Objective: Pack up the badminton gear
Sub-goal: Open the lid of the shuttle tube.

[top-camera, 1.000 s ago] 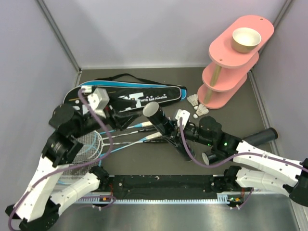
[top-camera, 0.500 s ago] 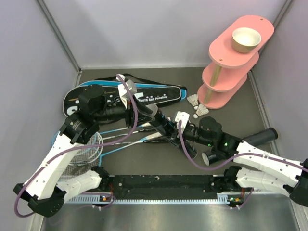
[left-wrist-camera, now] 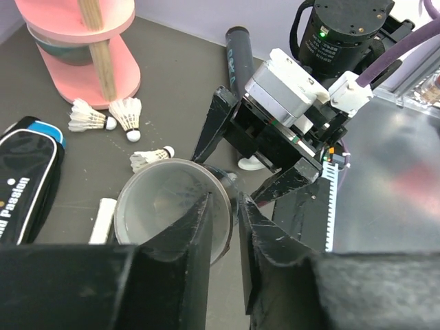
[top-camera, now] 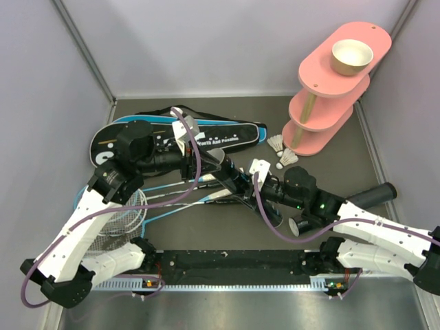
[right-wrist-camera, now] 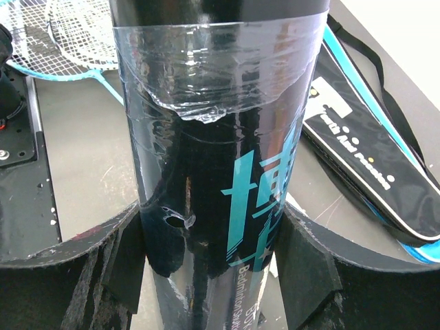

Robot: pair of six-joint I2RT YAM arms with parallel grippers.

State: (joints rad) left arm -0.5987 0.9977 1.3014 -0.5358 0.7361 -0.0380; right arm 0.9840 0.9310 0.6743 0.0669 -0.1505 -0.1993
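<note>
Right gripper clamped on tube, 2 fingers hugging its sides, tube tilted over rackets. Left gripper at tube's capped end, fingers narrow, rim between them; pinched or not, cannot tell. 3 shuttlecocks near stand.
</note>
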